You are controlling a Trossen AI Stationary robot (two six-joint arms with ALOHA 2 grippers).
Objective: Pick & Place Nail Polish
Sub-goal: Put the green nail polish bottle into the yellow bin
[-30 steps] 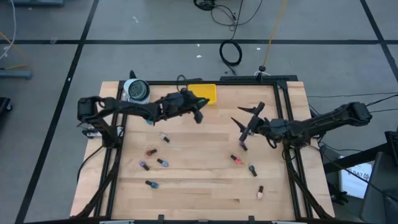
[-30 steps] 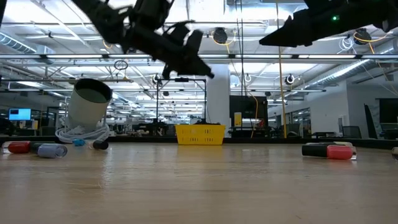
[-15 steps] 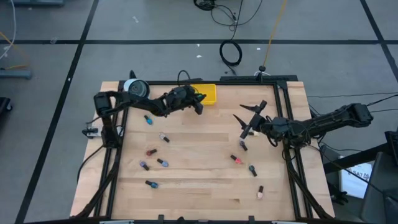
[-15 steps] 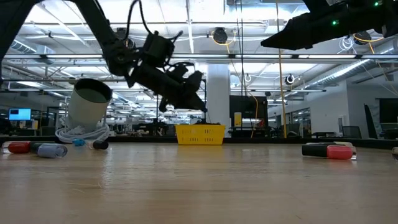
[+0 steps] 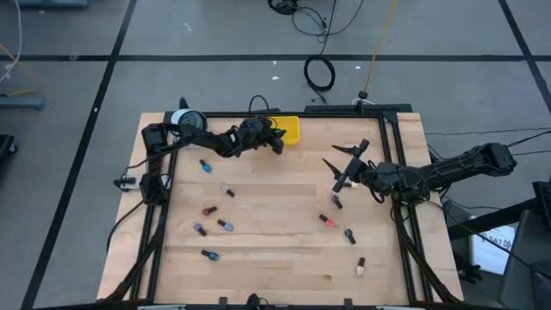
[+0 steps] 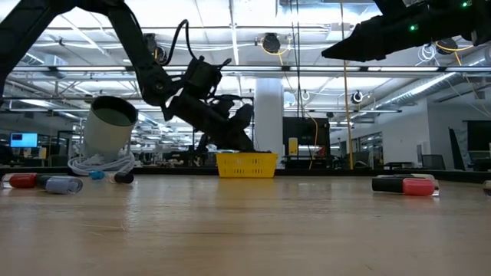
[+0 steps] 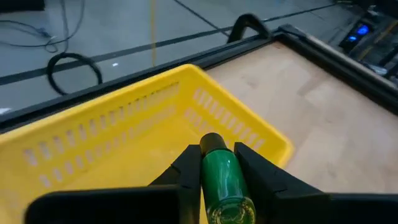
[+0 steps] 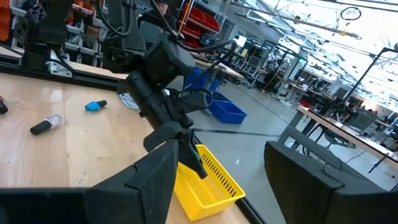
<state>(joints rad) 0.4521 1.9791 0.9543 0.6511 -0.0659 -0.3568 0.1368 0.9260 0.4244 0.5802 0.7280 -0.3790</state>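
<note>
My left gripper (image 5: 277,143) hangs just over the near rim of the yellow tray (image 5: 284,129) at the table's far edge, shut on a green nail polish bottle (image 7: 222,180) with a dark cap (image 7: 211,142). In the low view the left gripper (image 6: 244,140) slants down above the tray (image 6: 247,165). My right gripper (image 5: 343,169) waits open in the air over the table's right half. Several more nail polish bottles lie on their sides on the wood, such as one (image 5: 227,190) on the left and one (image 5: 327,220) on the right. My left gripper pinches the bottle's green body (image 7: 214,171) between its two fingers, one on each side. The bottle lies along the fingers, and its dark cap sticks out past their tips. The fingers slant down toward the table's right side. The bottle is lifted clear, over the tray's inside.
A grey-white tape roll (image 5: 188,125) with a coiled cord stands at the far left corner, beside the tray. A black frame (image 5: 392,164) runs round the wooden table top. Loose bottles lie in a left cluster (image 5: 207,209) and a right cluster (image 5: 349,234).
My left gripper has gone down and toward the table's far edge, from high above the wood to just over the yellow tray, rolling a little on the way. The green bottle has come along between its fingers.
</note>
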